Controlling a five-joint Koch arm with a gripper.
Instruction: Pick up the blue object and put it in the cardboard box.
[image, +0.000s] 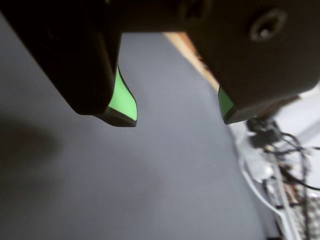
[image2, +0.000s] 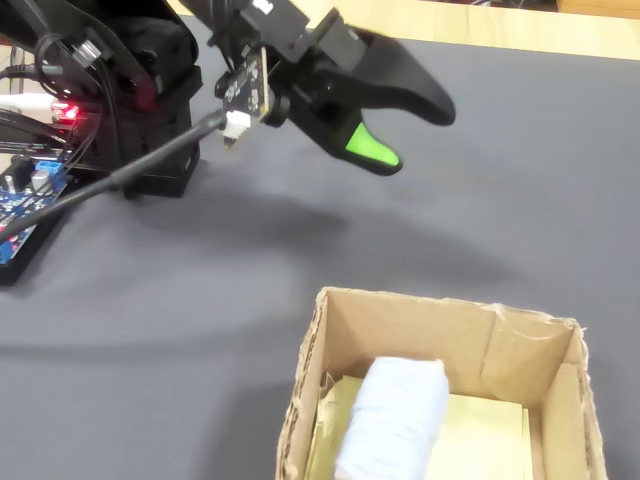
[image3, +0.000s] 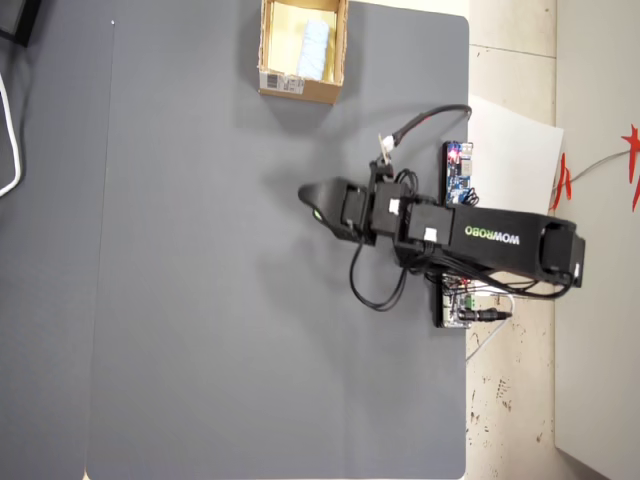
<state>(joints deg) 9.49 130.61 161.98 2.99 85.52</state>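
Observation:
The pale blue object (image2: 395, 415) lies inside the cardboard box (image2: 400, 330), against its left half in the fixed view. From overhead, the blue object (image3: 317, 40) sits in the right part of the box (image3: 295, 88) at the mat's top edge. My gripper (image2: 415, 135) hangs in the air well away from the box, over bare grey mat. Its green-padded fingers stand apart with nothing between them. In the wrist view the gripper (image: 176, 117) shows only grey mat in the gap. The overhead view shows the gripper (image3: 310, 200) pointing left at mid-mat.
The arm's black base (image2: 150, 90) and a small blue circuit board (image3: 458, 172) with wires stand at the mat's right edge in the overhead view. A black cable (image3: 375, 290) loops under the arm. White paper (image3: 510, 150) lies beside the mat.

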